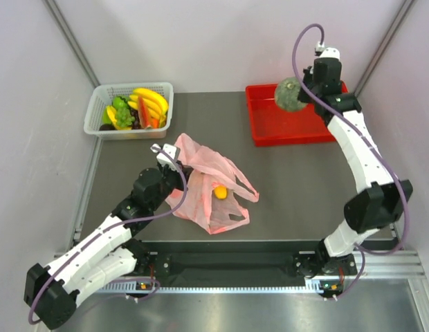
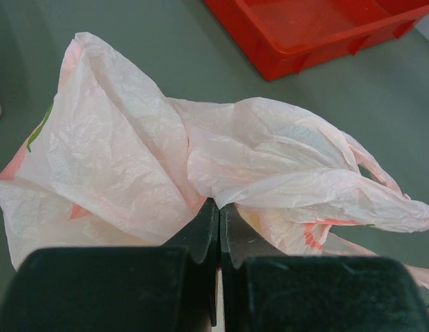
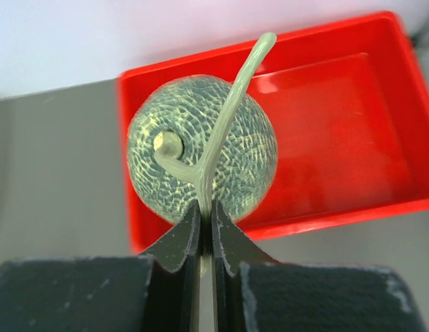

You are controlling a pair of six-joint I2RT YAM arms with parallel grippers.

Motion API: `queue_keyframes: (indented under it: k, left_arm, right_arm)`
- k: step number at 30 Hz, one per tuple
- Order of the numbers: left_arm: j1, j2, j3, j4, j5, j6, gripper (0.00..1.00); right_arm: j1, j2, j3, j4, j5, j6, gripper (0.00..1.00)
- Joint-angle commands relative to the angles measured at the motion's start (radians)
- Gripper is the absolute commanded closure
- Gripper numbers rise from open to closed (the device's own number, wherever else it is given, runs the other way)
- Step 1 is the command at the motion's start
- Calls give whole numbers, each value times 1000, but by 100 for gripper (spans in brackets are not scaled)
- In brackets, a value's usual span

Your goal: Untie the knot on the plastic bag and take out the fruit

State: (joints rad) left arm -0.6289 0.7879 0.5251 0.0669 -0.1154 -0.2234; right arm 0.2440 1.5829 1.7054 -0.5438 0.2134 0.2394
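The pink plastic bag (image 1: 213, 192) lies crumpled at the table's middle, with a small orange fruit (image 1: 220, 191) showing in its opening. No tied knot shows. My left gripper (image 1: 178, 177) is shut on a fold of the bag (image 2: 201, 166) at its left side. My right gripper (image 1: 306, 92) is shut on the pale stem (image 3: 221, 138) of the round dull-green melon (image 3: 201, 158) and holds it above the red tray (image 3: 325, 117). The melon (image 1: 290, 95) hangs over the tray's left part (image 1: 270, 131). Any other fruit in the bag is hidden.
A white basket (image 1: 104, 104) with larger bananas, green grapes and red-orange slices stands at the back left. The red tray sits at the back right and also shows in the left wrist view (image 2: 270, 48). Grey walls enclose the table.
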Motion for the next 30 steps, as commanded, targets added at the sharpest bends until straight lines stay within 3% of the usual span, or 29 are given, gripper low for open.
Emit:
queue_keyframes:
  k: [1, 11, 30]
  left_arm:
    - [5, -32, -2, 13, 43, -28, 100]
    - [5, -36, -7, 25, 71, -54, 100]
    - [5, -15, 6, 40, 151, -74, 100]
  right_arm:
    - [-78, 66, 102, 104, 69, 40, 100]
    - [-297, 308, 267, 51, 64, 47, 100]
    - [-399, 609, 473, 33, 23, 64, 100]
